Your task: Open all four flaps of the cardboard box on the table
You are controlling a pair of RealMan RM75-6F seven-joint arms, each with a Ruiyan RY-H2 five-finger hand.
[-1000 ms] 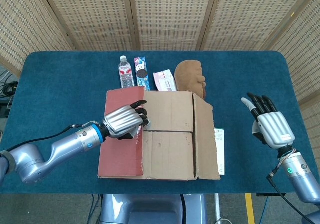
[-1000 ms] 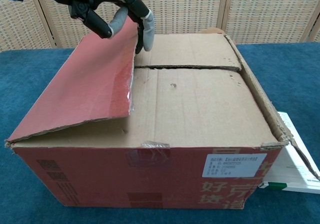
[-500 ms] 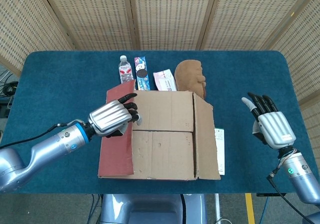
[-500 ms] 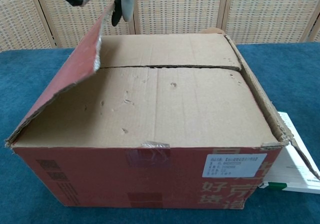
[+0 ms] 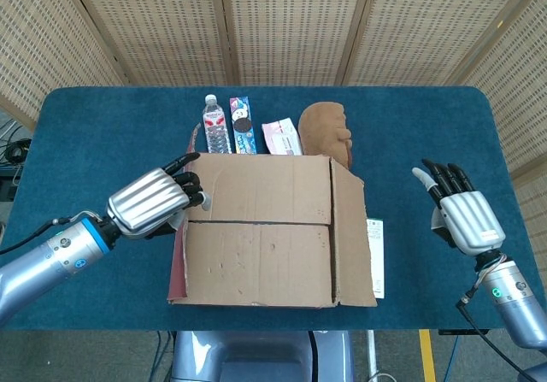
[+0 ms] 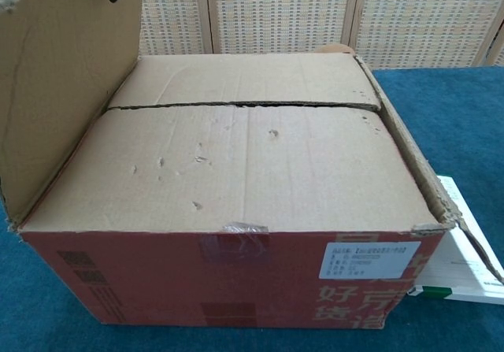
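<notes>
Currently my left hand (image 5: pixel 154 204) holds the box's (image 6: pixel 236 210) left flap (image 6: pixel 63 92) upright on its fingertips, right hand (image 5: pixel 461 211) open and empty; next, I fold it outward.

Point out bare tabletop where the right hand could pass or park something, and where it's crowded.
Free: blue table between the cardboard box and the right hand, and the left area behind the left hand. Crowded: the strip behind the box, with the water bottle, snack packets and brown plush.
</notes>
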